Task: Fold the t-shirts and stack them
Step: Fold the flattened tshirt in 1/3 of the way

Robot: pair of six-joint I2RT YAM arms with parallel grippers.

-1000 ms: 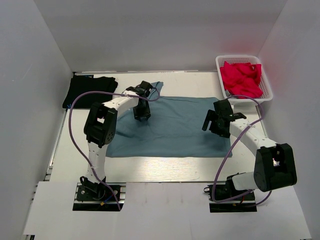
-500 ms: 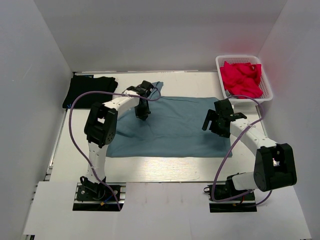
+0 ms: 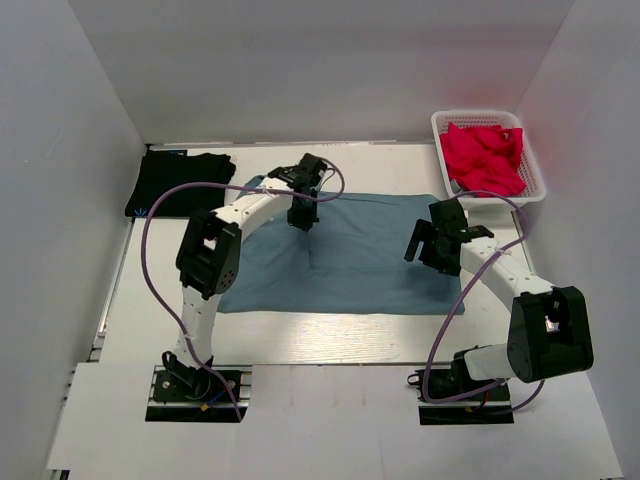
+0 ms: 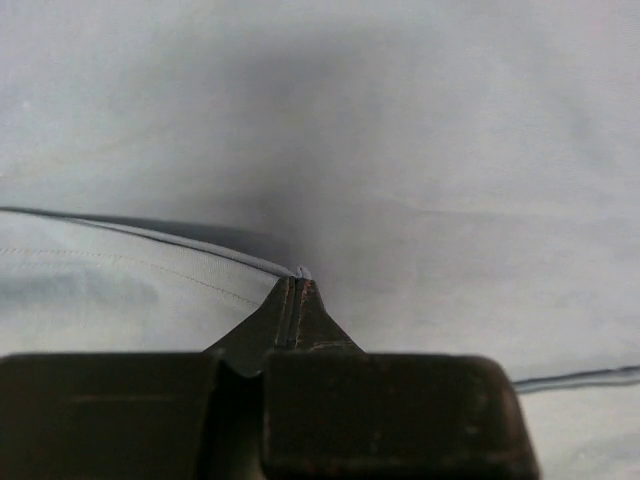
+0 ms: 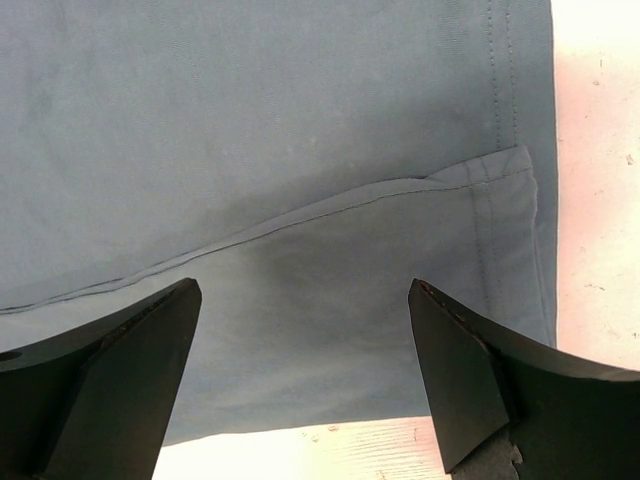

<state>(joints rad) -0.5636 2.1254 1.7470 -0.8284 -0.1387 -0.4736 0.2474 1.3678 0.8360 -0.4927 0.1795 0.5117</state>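
Here, left claw [image 3: 303, 219] pinching blue-grey t-shirt [image 3: 365, 272] at a hem fold, right claw [image 3: 419, 244] spread above its right side.

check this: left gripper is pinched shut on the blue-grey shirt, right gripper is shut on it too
The right gripper is open, jaws wide apart over the blue-grey shirt, per the right wrist view. The left gripper is pinched shut on it.

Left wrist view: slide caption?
Left gripper pinched shut on a hem fold of the blue-grey t-shirt.
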